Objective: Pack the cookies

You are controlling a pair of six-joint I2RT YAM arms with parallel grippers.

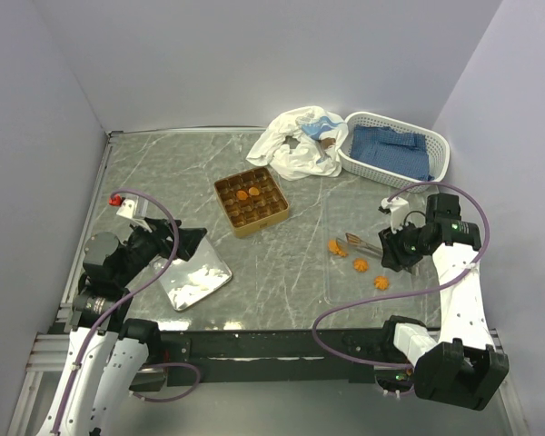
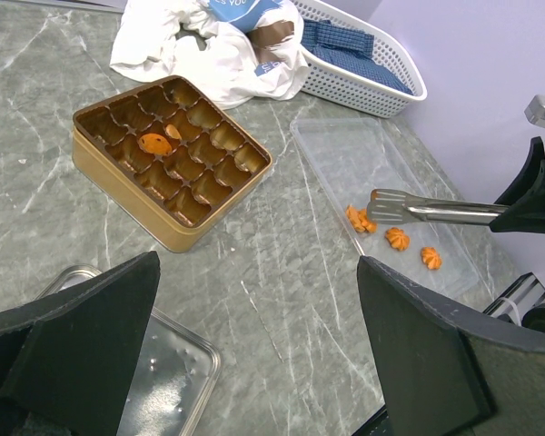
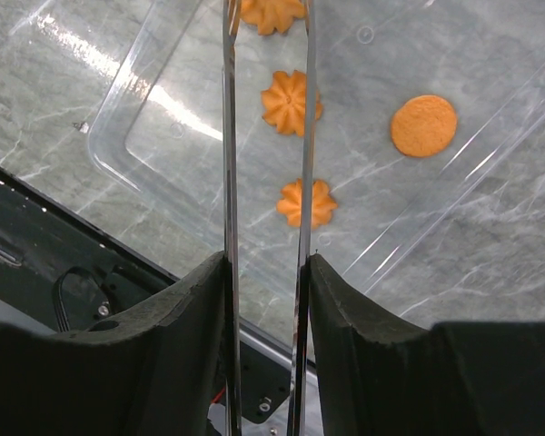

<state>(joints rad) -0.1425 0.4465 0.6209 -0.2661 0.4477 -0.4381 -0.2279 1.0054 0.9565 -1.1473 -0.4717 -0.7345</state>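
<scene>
Surface: grey marbled bench (image 1: 282, 272), lilac walls behind.
Cookies (image 1: 359, 265): small, round, orange-brown; four loose on a clear plastic tray (image 1: 345, 204) right of centre, two already in the square golden divided tin (image 1: 245, 227) at upper middle.
Right tool (image 1: 392, 247): grasping long metal tongs (image 1: 363, 243), whose long axis points left with the tips just beside the leftmost loose one; this is the nearer arm.
Left tool (image 1: 186, 241): released, at lower left, well apart.
</scene>
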